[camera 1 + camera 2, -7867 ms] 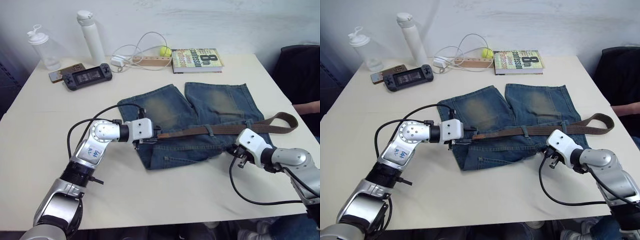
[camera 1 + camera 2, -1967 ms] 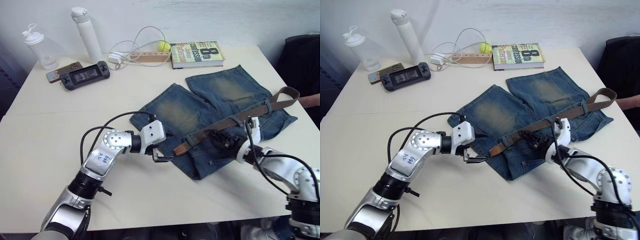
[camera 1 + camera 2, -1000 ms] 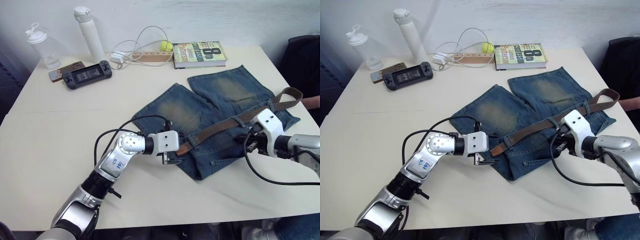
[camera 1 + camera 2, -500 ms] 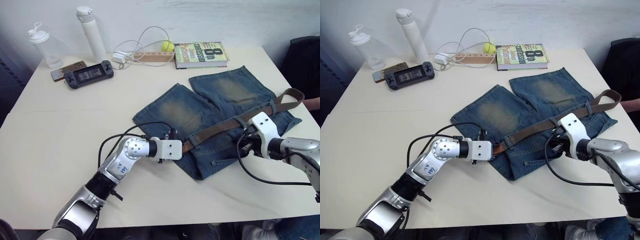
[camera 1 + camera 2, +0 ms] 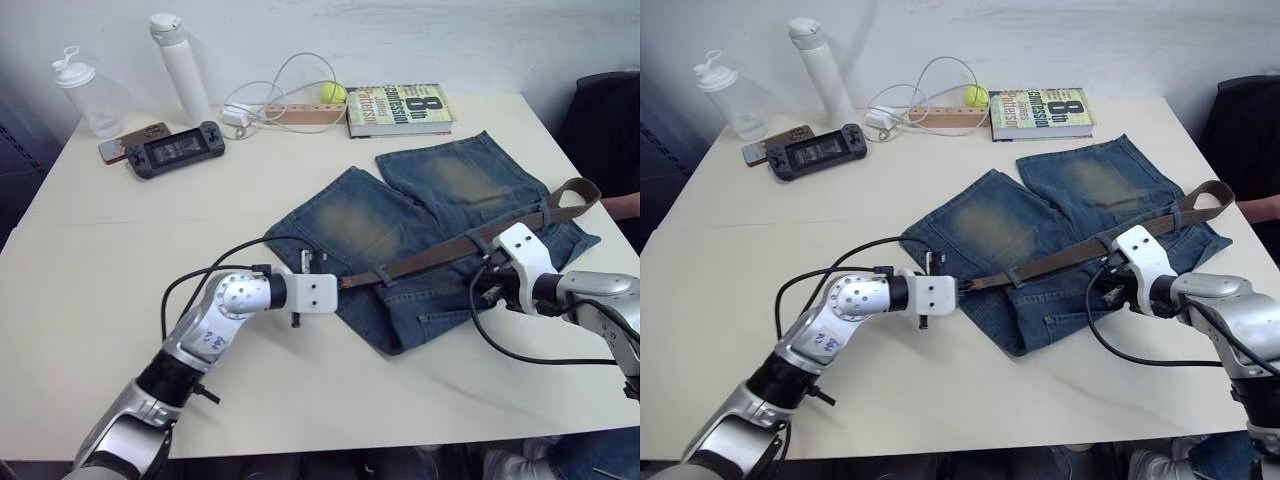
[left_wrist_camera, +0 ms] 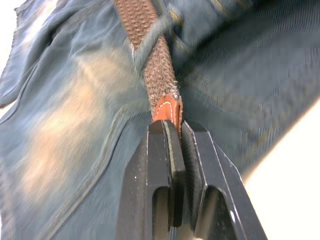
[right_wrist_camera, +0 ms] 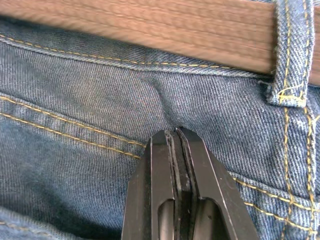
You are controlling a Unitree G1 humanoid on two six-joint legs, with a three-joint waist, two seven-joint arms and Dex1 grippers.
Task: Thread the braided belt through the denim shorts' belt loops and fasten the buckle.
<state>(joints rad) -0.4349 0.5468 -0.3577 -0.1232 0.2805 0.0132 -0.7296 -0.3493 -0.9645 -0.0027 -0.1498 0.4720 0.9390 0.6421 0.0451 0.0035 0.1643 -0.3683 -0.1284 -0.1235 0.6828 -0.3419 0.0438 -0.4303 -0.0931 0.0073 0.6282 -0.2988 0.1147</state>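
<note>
The left wrist view shows the left hand (image 6: 172,150) clamped on the smooth orange-brown leather tip of the braided belt (image 5: 440,254), whose coarse weave runs under 1 denim belt loop (image 6: 157,37). The right wrist view shows the right hand (image 7: 175,137) pinching a fold of the denim shorts (image 5: 400,215) just below the waistband, beside another belt loop (image 7: 292,55) with yellow stitching. From the head views, the belt lies diagonally across the shorts on the desk (image 5: 120,250), tip toward the robot's left, its far end looped past the right edge.
</note>
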